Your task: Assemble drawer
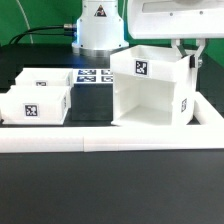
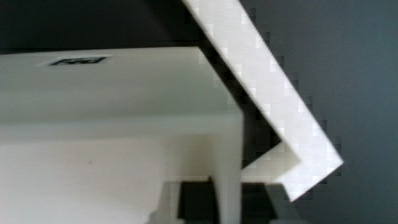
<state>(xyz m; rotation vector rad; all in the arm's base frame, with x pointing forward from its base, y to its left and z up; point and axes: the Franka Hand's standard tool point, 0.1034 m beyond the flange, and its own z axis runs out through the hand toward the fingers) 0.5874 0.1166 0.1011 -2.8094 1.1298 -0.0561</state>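
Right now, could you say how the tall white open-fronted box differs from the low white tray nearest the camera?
The tall white open-fronted box stands higher than the low white tray. The box opens forward; the tray opens upward. The hand straddles the box's wall; the tray lies free. Both carry black-and-white tags.

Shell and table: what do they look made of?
Shell: looks like rigid white plastic with a matte finish. Its walls are flat and even, with crisp edges and no grain; possibly 3D-printed. Table: black and matte, perhaps a cloth or mat. It shows no glare, so I can't tell the material.
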